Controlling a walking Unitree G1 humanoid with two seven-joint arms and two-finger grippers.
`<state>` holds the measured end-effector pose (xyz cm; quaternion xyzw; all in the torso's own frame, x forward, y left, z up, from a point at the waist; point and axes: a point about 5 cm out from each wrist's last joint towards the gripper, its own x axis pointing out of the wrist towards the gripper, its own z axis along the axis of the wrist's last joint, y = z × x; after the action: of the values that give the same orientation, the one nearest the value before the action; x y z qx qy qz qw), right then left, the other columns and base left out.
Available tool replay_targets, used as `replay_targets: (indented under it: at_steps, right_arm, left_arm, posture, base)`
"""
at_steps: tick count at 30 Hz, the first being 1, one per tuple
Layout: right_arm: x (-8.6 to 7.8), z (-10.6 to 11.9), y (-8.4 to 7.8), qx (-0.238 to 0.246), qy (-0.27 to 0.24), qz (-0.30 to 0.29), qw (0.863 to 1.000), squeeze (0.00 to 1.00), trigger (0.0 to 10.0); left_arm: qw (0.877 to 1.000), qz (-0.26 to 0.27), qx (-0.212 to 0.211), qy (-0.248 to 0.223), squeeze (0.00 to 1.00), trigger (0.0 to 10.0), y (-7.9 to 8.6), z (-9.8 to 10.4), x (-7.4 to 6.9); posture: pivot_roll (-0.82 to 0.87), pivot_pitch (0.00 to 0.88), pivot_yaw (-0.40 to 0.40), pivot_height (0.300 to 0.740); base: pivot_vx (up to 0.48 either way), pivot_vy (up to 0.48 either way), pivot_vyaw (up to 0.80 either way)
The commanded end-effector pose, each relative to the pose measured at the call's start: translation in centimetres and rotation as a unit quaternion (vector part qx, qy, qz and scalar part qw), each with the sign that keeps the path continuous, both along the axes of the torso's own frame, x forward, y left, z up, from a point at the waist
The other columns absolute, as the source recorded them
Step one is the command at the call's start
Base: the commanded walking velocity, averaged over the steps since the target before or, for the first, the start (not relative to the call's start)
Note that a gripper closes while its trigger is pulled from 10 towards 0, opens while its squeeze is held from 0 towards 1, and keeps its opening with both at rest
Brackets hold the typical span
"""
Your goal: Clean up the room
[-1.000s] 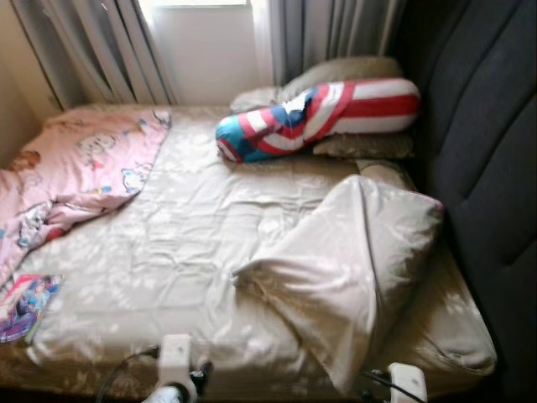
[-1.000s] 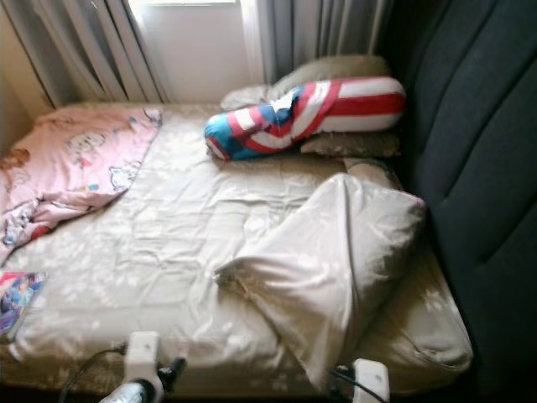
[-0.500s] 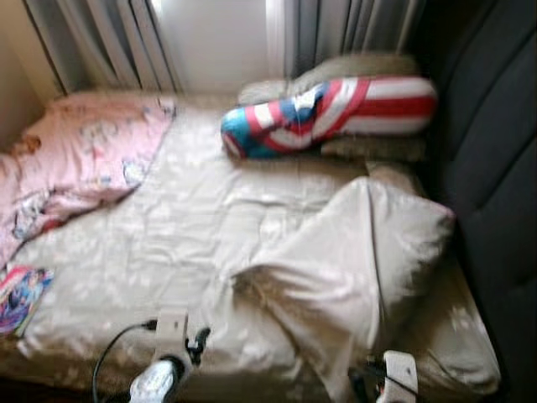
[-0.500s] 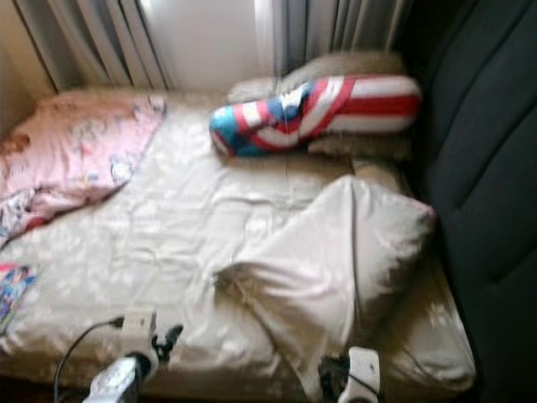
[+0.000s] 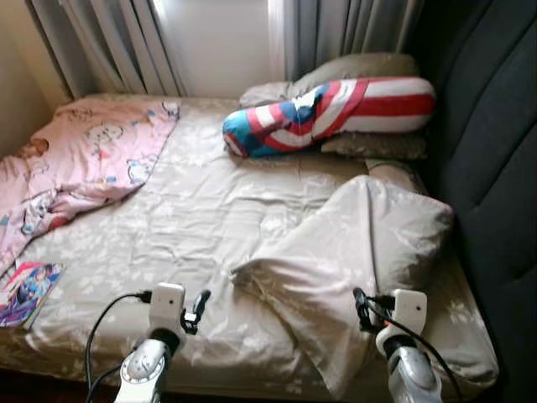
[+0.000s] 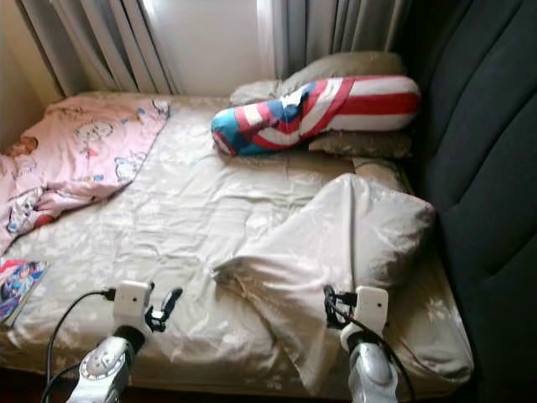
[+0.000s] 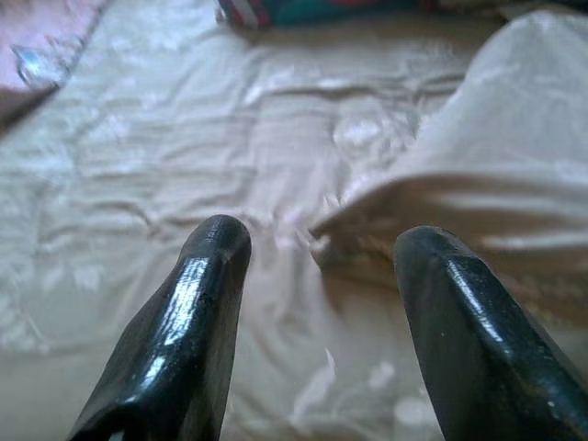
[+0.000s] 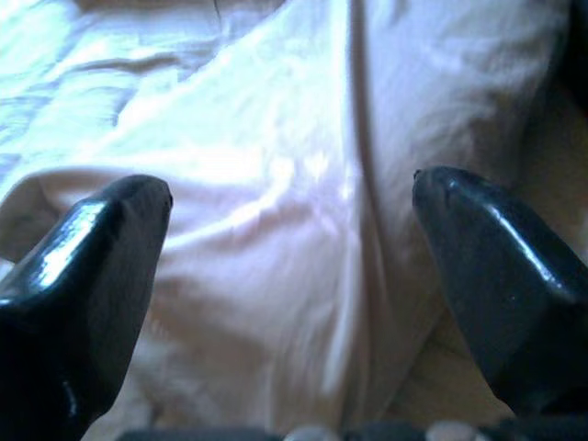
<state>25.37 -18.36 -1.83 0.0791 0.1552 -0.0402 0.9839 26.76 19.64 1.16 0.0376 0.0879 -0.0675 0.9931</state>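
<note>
Facing a bed (image 5: 193,218) with both arms raised over its near edge, apparently to start on the bedding as the first part of tidying the room

Left gripper (image 7: 317,303) hovering above the beige sheet, fingers (image 7: 197,312) spread wide, aimed at the ragged near corner of the large beige pillow (image 5: 361,252); touching nothing yet

Right gripper (image 8: 289,266) likewise spread wide, poised over the middle of that same pillow, holding nothing; probably placed so as to take the pillow from two sides

Pillow lying askew across the mattress, one end toward the dark padded headboard (image 5: 487,168), the other sagging toward the foot edge; likely the thing to be straightened or carried back to the head of the bed

Red, white and blue bolster (image 5: 327,113) resting on two more beige pillows (image 5: 352,71) beside the headboard, under the grey curtains (image 5: 352,34)

Pink printed blanket (image 5: 75,168) crumpled on the far left of the mattress, probably awaiting folding

Colourful booklet (image 5: 25,290) at the left near edge, partly cut off by the frame, cover too small to read

Hard to tell what lies under the big pillow or whether its case is half pulled off; floor around the bed out of sight
</note>
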Motion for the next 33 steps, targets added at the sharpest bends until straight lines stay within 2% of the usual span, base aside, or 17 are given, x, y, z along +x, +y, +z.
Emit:
replay_targets:
  at_steps: [1, 8, 13, 15, 17, 18, 20, 22, 26, 33]
  right_arm:
    - [0.4, 0.6, -0.3, 0.001, -0.020, -0.011, 1.000, 0.00, 10.0]
    - [1.0, 1.9, -1.1, -0.010, -0.061, -0.011, 0.998, 0.00, 10.0]
    - [1.1, 2.2, -1.3, -0.012, -0.069, -0.011, 0.998, 0.00, 10.0]
    - [1.2, 2.3, -1.4, -0.016, -0.071, -0.009, 0.997, 0.00, 10.0]
    - [1.3, 2.4, -1.5, -0.019, -0.071, -0.009, 0.997, 0.00, 10.0]
    - [1.3, 2.5, -1.5, -0.019, -0.073, -0.008, 0.997, 0.00, 10.0]
    - [1.4, 2.6, -1.5, -0.019, -0.075, -0.007, 0.997, 0.00, 10.0]
    - [1.9, 3.5, -1.1, -0.021, -0.100, -0.001, 0.995, 0.00, 10.0]
    - [2.2, 4.1, -0.9, -0.029, -0.117, 0.003, 0.993, 0.00, 10.0]
    - [2.2, 5.1, -0.9, -0.032, -0.146, -0.009, 0.989, 0.00, 10.0]
  left_arm:
    - [1.000, -0.002, 0.005, -0.031, 0.00, 10.0, 0.0, 1.2, 0.7]
    - [0.997, -0.004, 0.009, -0.074, 0.00, 10.0, -0.1, 3.0, 0.8]
    - [0.997, 0.003, 0.014, -0.081, 0.00, 10.0, 0.2, 3.4, 0.9]
    - [0.996, 0.017, 0.026, -0.083, 0.00, 10.0, 1.0, 3.7, 0.9]
    - [0.995, 0.046, 0.023, -0.087, 0.00, 10.0, 2.2, 4.1, 1.0]
    - [0.995, 0.046, 0.023, -0.091, 0.00, 10.0, 2.3, 4.3, 1.1]
    - [0.994, 0.044, 0.024, -0.094, 0.00, 10.0, 2.3, 4.4, 1.2]
    - [0.992, 0.033, 0.013, -0.120, 0.00, 10.0, 1.6, 6.0, 2.2]
    - [0.990, 0.027, 0.003, -0.137, 0.00, 10.0, 1.2, 7.1, 2.8]
    - [0.992, 0.000, -0.005, -0.128, 0.00, 10.0, 0.4, 6.8, 2.5]
  posture:
    - [-0.04, 0.000, 0.006, 0.740]
    - [-0.04, 0.000, -0.005, 0.740]
    - [-0.04, 0.000, -0.013, 0.740]
    - [-0.05, 0.006, -0.027, 0.740]
    - [-0.05, 0.010, -0.032, 0.740]
    - [-0.05, 0.010, -0.034, 0.740]
    - [-0.05, 0.009, -0.034, 0.740]
    - [-0.05, 0.005, -0.029, 0.740]
    - [-0.05, 0.005, -0.025, 0.740]
    - [-0.06, 0.007, -0.022, 0.740]
  base:
    - [0.000, 0.000, 0.00]
    - [0.000, 0.000, 0.00]
    - [0.000, 0.000, 0.00]
    - [0.000, 0.000, 0.00]
    - [0.000, 0.000, 0.00]
    - [0.000, 0.000, 0.00]
    - [0.000, 0.000, 0.00]
    - [0.000, 0.000, 0.00]
    - [0.000, 0.000, 0.00]
    - [0.000, 0.000, 0.00]
